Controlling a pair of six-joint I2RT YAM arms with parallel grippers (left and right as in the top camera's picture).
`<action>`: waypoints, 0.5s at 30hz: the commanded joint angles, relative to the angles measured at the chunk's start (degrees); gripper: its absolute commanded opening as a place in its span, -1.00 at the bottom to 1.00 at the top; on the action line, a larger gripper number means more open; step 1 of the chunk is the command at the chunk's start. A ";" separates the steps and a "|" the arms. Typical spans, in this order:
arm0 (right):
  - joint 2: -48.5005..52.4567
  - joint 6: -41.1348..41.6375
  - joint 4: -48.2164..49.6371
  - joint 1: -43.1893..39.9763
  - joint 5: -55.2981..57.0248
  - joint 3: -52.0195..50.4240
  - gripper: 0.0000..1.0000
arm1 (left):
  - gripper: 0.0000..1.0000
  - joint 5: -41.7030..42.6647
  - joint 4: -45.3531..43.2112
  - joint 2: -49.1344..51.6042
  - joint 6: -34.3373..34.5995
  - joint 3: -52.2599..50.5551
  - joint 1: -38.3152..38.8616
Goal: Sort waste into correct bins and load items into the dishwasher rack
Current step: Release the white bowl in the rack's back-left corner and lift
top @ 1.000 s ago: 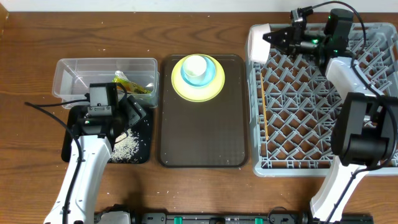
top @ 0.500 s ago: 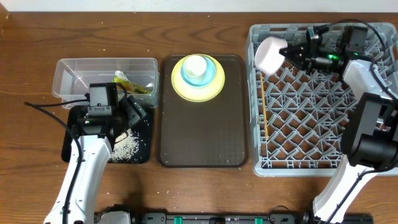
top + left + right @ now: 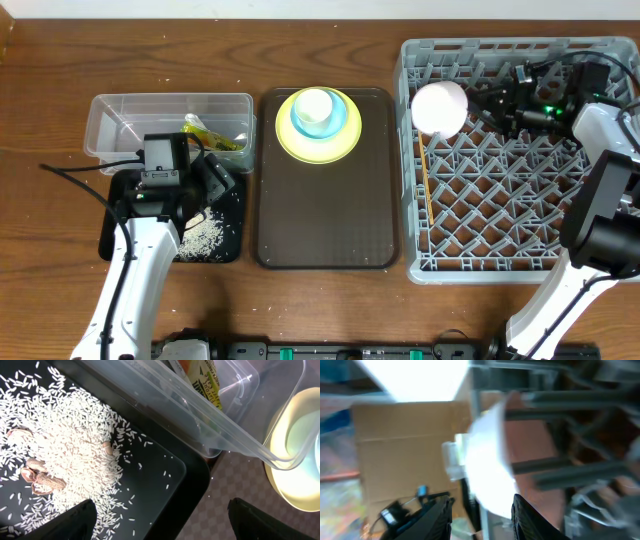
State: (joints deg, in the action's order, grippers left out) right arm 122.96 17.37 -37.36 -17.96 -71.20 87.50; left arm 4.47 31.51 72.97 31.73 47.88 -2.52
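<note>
Overhead view. We see a brown wooden table [image 3: 60,50] with a pale strip of wall along its 12 o'clock edge. The right wrist view is motion-blurred and shows a cardboard-coloured panel and a bright patch beyond the table.

The grey dishwasher rack [image 3: 500,230] fills the 3 o'clock side. The white bowl [image 3: 440,107] sits in its 10 o'clock corner. The right gripper [image 3: 480,101] lies at the bowl's 3 o'clock, right against its edge. In the wrist view the bowl's blurred rim runs between the two dark fingers [image 3: 434,516]. They do not pinch it. The chopsticks [image 3: 424,180] lie along the rack's 9 o'clock wall, at the bowl's 6 o'clock.

At centre, the brown serving tray [image 3: 325,220] carries the yellow plate [image 3: 345,145], the light blue bowl [image 3: 338,122] and the white cup [image 3: 314,104], stacked at its 12 o'clock end.

At 9 o'clock, the clear tub [image 3: 110,110] holds the snack wrapper [image 3: 215,135]. The black tray [image 3: 228,235] touches its 6 o'clock side and holds rice grains [image 3: 205,232] and nut shells [image 3: 42,480]. The left gripper [image 3: 161,505] hangs over this tray, spread wide and empty.
</note>
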 commanded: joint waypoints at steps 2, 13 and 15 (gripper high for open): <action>-4.37 -1.14 -2.54 1.09 16.06 0.37 -0.27 | 0.74 -0.66 0.13 -0.37 0.28 -0.31 -0.20; -22.01 -2.71 -10.86 11.10 49.55 0.68 -0.42 | 0.74 -0.66 0.13 -0.37 0.28 -0.31 -0.20; -23.19 -4.39 -13.38 14.14 55.84 0.68 -0.57 | 0.74 -0.66 0.13 -0.37 0.28 -0.31 -0.20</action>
State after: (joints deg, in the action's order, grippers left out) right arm 100.73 15.44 -48.84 -7.38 -29.82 88.03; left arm 4.47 31.48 72.97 31.73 47.88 -2.52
